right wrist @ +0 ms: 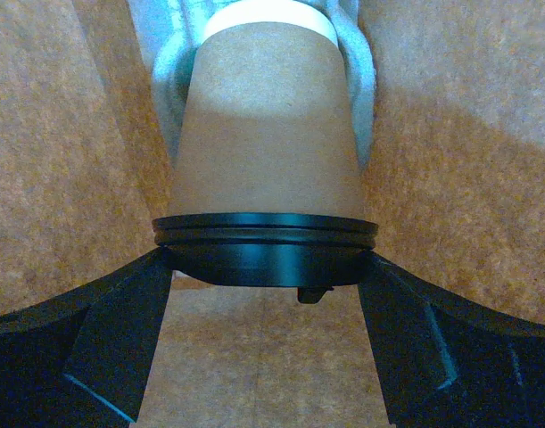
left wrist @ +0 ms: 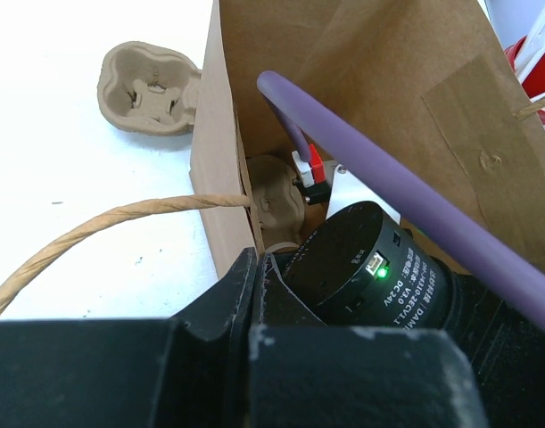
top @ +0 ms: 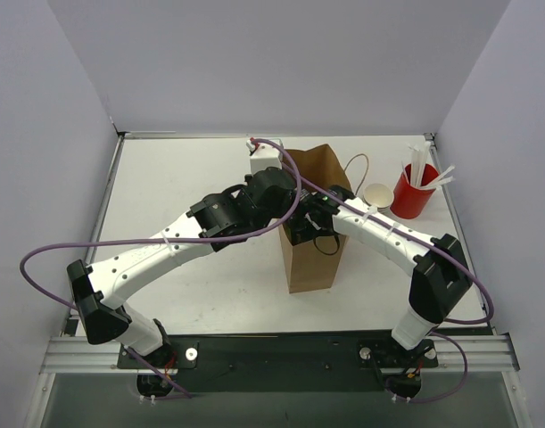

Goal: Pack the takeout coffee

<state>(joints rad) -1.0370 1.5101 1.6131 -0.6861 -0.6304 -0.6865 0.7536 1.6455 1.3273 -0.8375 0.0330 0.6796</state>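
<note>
Centre frame: right gripper (right wrist: pixel 265 267) jaws clasp the takeout coffee (right wrist: pixel 263 152) inside the paper bag (top: pixel 312 263); left gripper (left wrist: pixel 257 267), jaws shut, apparently steadies its rim.

Black round motor housing (left wrist: pixel 366 263): small white print, upside down, partly legible: "DC 24V", "V3.0". Remaining lines too small to read.

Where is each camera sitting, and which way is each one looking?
Top camera: above and behind the arms, looking down at the table; left arm and right arm both show, meeting at the paper bag.
Left wrist camera: on the left arm, looking past its own fingers into the bag's opening, at the right arm's wrist.
Right wrist camera: inside the bag, looking along the takeout coffee held between its own fingers.
Shared: the bag shows in all three views.
</note>
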